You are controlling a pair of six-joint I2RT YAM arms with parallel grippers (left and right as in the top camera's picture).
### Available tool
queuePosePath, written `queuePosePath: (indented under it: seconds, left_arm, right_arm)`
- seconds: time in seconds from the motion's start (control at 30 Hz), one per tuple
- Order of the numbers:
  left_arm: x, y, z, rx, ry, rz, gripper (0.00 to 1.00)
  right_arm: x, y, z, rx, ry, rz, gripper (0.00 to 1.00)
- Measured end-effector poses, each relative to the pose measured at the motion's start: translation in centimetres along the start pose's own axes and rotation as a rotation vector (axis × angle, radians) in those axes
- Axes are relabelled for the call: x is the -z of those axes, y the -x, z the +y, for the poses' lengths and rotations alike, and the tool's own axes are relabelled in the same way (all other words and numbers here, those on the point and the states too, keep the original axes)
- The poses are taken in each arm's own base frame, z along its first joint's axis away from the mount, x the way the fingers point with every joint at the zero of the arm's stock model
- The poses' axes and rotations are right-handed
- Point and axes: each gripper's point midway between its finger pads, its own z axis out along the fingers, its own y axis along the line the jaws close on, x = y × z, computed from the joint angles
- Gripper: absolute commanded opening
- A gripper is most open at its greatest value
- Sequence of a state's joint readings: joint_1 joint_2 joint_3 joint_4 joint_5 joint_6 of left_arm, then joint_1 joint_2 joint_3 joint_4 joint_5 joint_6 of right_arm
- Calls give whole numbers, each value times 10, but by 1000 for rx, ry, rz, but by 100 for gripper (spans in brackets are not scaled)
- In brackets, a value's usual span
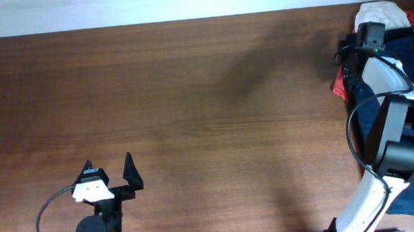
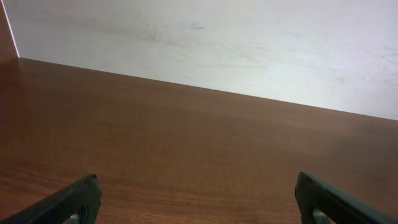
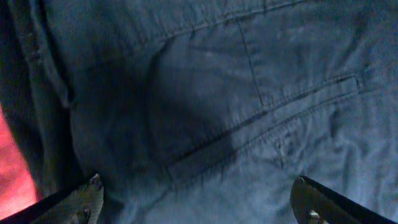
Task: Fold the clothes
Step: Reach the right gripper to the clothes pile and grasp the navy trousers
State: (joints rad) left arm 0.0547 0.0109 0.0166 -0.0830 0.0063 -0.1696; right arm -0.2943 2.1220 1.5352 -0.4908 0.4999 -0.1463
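A: Overhead view logged. The clothes pile (image 1: 413, 54) is heaped directly beneath the right pincer (image 3: 199, 202). Nothing has been spread or folded yet.

B: Jaw state?

A: From the right wrist view, the jaws are spread wide and nothing is held. The blue garment (image 3: 249, 93) fills the field just below and ahead of the tips. Seams are seen, and possibly a pocket, though the dim picture leaves that unsure. Red cloth (image 3: 12, 168) shows at the pincer's left.

B: And the left pincer (image 1: 109, 169)?

A: Also wide and empty. It is parked well apart from the pile, with bare table (image 1: 206, 94) ahead of it.

B: Step in hand?

A: It is judged to be the first pick. A descent and a closure on a blue fold are called for next. The piece would then be drawn to the right pincer's left, onto open wood.

B: Room?

A: Ample on that side. The table's back edge lies just beyond the pile's white piece (image 1: 377, 10), so cloth could be pushed against the wall there.
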Motion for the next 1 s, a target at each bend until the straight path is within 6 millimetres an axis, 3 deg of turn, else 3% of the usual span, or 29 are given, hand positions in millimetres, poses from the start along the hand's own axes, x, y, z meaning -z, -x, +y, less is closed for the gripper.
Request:
queuePosePath:
  seconds: [0.07, 0.3, 0.33, 0.37, 0.53, 0.67, 0.7, 0.83, 0.87, 1.0]
  left_arm:
    - [0, 0, 0, 0, 0, 0, 99]
    - [0, 0, 0, 0, 0, 0, 99]
    - [0, 0, 0, 0, 0, 0, 99]
    - [0, 0, 0, 0, 0, 0, 99]
    - [0, 0, 0, 0, 0, 0, 99]
    - [0, 0, 0, 0, 0, 0, 99]
    - [0, 0, 0, 0, 0, 0, 99]
    - [0, 0, 0, 0, 0, 0, 99]
    - [0, 0, 0, 0, 0, 0, 99]
    - [0, 0, 0, 0, 0, 0, 99]
  right_arm:
    - [-2, 8, 2, -8, 9, -32, 95]
    - [-2, 21, 25, -20, 138, -89, 96]
    - [-2, 21, 25, -20, 142, -92, 91]
    - [-5, 21, 28, -18, 149, -95, 75]
    - [-8, 19, 32, -16, 158, -88, 71]
    - [-11, 17, 28, -21, 157, -79, 61]
    - [-12, 15, 27, -22, 159, -72, 55]
    - [-13, 11, 26, -23, 164, -58, 9]
    - [-13, 10, 27, -21, 166, -54, 4]
    - [-13, 8, 26, -16, 165, -45, 4]
